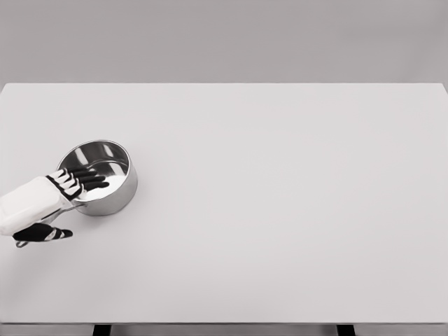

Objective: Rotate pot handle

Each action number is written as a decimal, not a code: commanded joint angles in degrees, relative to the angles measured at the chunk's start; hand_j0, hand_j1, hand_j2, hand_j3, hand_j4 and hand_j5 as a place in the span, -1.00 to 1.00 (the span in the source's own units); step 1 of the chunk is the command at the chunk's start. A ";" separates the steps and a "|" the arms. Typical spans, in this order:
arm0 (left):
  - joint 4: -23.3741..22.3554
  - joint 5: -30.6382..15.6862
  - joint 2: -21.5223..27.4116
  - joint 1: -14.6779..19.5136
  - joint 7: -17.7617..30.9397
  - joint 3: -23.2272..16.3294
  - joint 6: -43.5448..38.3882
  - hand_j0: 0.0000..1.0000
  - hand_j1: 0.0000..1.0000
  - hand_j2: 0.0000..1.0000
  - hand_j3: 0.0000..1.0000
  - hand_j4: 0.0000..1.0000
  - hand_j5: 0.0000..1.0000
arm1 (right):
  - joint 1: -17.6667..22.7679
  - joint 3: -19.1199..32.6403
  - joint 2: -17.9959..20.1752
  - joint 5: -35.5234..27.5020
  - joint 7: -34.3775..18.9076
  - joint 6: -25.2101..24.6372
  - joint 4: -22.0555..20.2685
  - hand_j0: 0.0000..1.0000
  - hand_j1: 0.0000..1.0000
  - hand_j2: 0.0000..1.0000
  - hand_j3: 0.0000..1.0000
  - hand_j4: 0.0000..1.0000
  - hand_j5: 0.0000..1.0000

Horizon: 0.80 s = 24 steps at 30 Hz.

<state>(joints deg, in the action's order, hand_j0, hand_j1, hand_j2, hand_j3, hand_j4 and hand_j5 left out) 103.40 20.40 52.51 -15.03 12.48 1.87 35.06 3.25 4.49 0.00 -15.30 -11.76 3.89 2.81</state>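
One Hand Over the Pot at Nine O'Clock

One arm shows in the head view: the white left arm comes in from the picture's left edge, at about eight o'clock from the table's middle. Its left hand [61, 192] lies over the near-left rim of the steel pot [105, 183], with the dark fingers [89, 180] stretched out side by side toward three o'clock across the pot's open mouth. The fingers look straight and loosely parted, not curled round anything that can be made out. The thumb [43, 233] hangs apart below the palm, at about six o'clock from it, dark with pale bands, pointing toward three o'clock just above the tabletop.

The pot stands upright on the white table [280, 210], toward the left side, at roughly nine o'clock from the table's centre. It is round, shiny and shallow, and its inside reflects the fingers. Its handle cannot be made out clearly: a thin grey sliver shows at the hand's lower edge and a small grey tip near the thumb's base, at seven o'clock from the pot, but the palm covers whatever lies between. Whether the hand touches the rim or the handle cannot be told.

Two dark table legs show at the bottom edge.
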 commanded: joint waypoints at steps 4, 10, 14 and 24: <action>0.05 0.87 -0.75 -0.70 0.09 1.12 -0.06 1.00 1.00 1.00 1.00 1.00 1.00 | 0.00 0.00 0.00 0.01 -0.01 0.07 0.00 1.00 1.00 1.00 1.00 1.00 1.00; 0.05 3.51 -2.77 -0.88 0.09 3.14 -0.06 1.00 1.00 1.00 1.00 1.00 1.00 | 0.00 0.00 0.00 0.01 -0.01 -0.02 0.00 1.00 1.00 1.00 1.00 1.00 1.00; -0.04 4.56 -3.03 -0.97 0.00 4.11 -0.06 1.00 1.00 1.00 1.00 1.00 1.00 | 0.00 0.00 0.00 0.01 -0.01 -0.02 0.00 1.00 1.00 1.00 1.00 1.00 1.00; -0.04 5.97 -3.03 -1.41 0.00 6.57 -0.06 1.00 1.00 1.00 1.00 1.00 1.00 | 0.00 0.00 0.00 0.01 -0.01 -0.02 0.00 1.00 1.00 1.00 1.00 1.00 1.00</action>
<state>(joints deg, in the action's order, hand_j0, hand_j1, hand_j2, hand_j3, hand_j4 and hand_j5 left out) 103.35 26.49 49.44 -16.43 12.52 7.81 35.06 3.25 4.49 0.00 -15.30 -11.76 3.87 2.81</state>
